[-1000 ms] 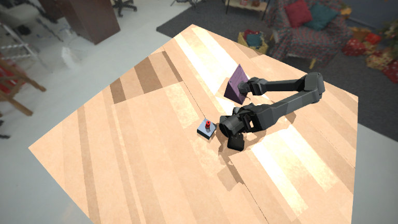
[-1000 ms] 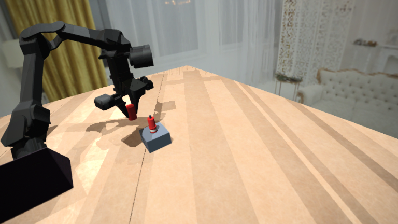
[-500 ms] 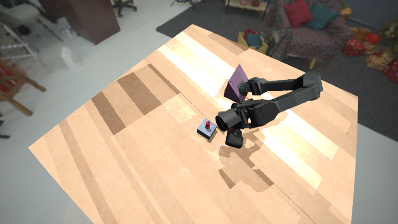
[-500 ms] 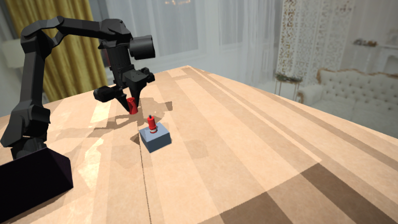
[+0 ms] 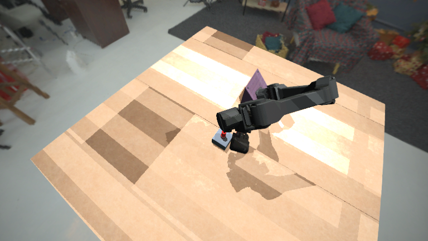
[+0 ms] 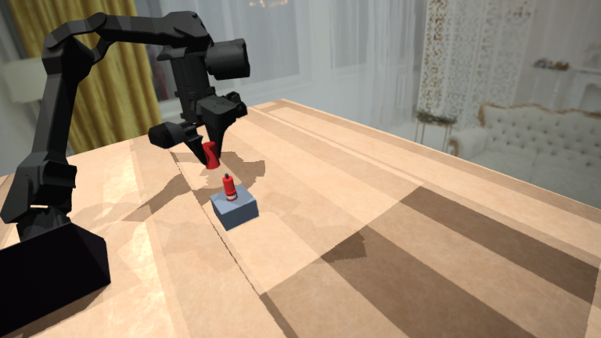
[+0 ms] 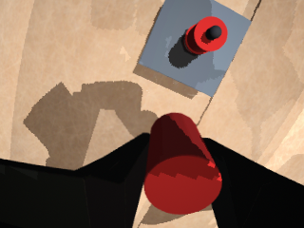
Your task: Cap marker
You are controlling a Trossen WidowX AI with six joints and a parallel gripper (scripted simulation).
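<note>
Top view: high, oblique, far above the pincer (image 5: 234,137). Exterior view: low, across the table, facing the pincer. Wrist view: close behind the fingertips, looking down; all three share the holder block (image 7: 197,45).
</note>
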